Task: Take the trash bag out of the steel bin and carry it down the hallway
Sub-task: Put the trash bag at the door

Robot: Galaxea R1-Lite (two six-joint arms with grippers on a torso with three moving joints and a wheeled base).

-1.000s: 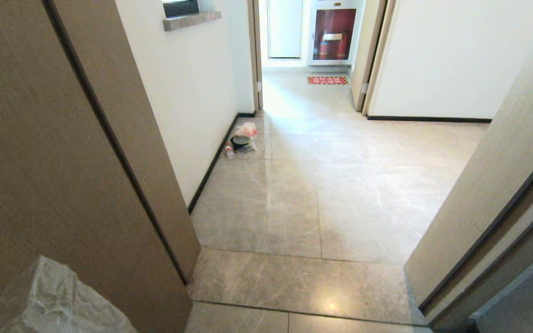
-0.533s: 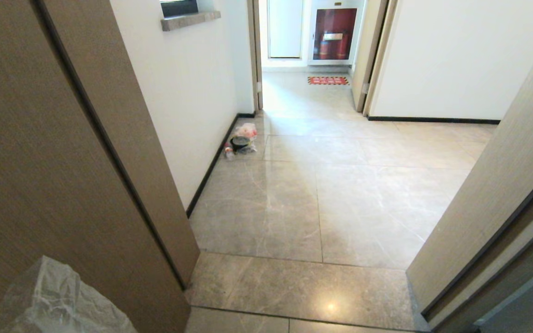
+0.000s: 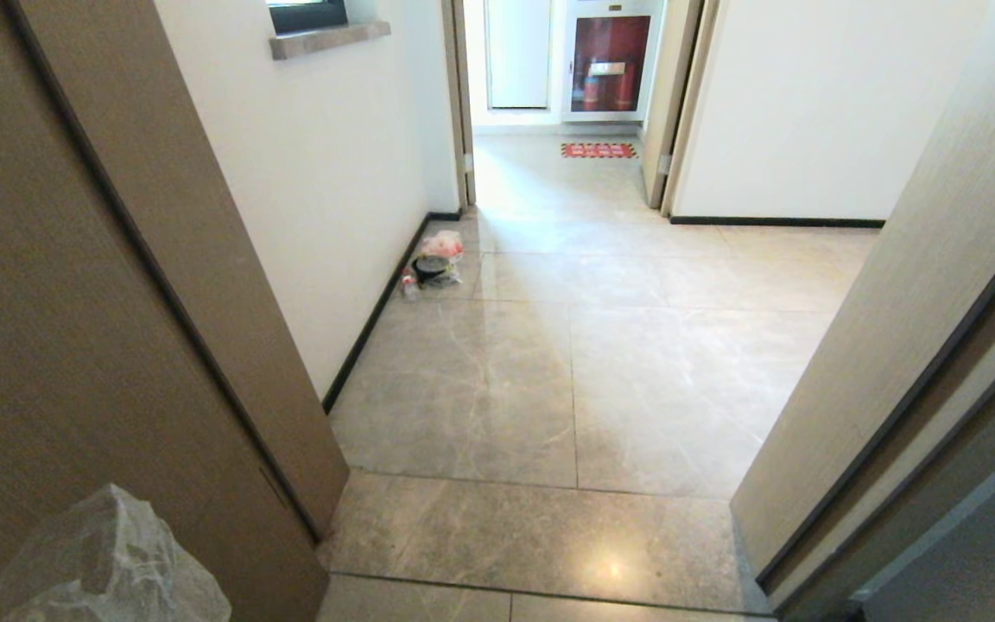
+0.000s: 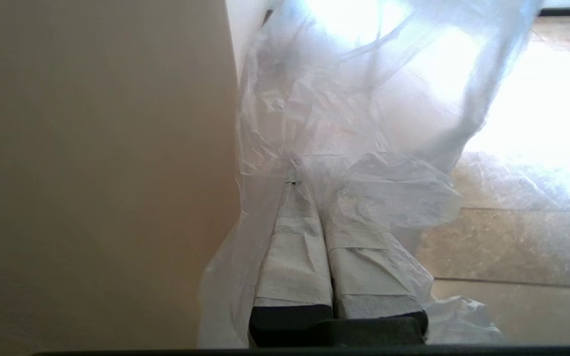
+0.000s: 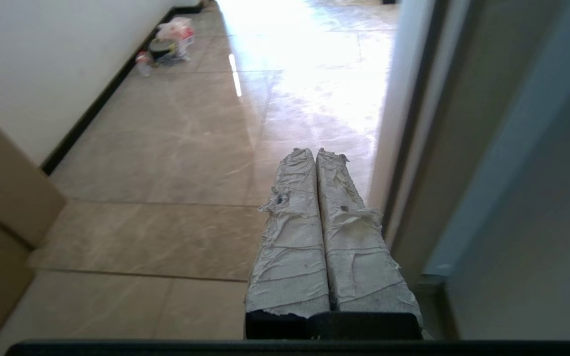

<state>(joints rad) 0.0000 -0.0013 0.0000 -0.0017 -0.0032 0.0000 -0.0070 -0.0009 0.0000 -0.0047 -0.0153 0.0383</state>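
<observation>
I hold the trash bag in the left gripper, whose jaws are pressed together on a gathered fold of the clear film. In the head view the bag shows at the lower left, close against the brown door panel. The right gripper is carried low by the right door frame, jaws together on nothing.

I am at the doorway, facing the hallway. The steel bin is not in view.

Risks I judge from here:

- Snagging. The bag hangs beside the door panel's edge. If the base drifts left, the film may catch and tear, or pull free of the jaws.
- Slip. The film is thin and slick; a jolt at the tile joints could work it loose.
- Collision. The right frame is close; a wide turn may strike it.
- Obstruction. A small heap of litter lies against the left wall ahead. I should keep to the middle.
</observation>
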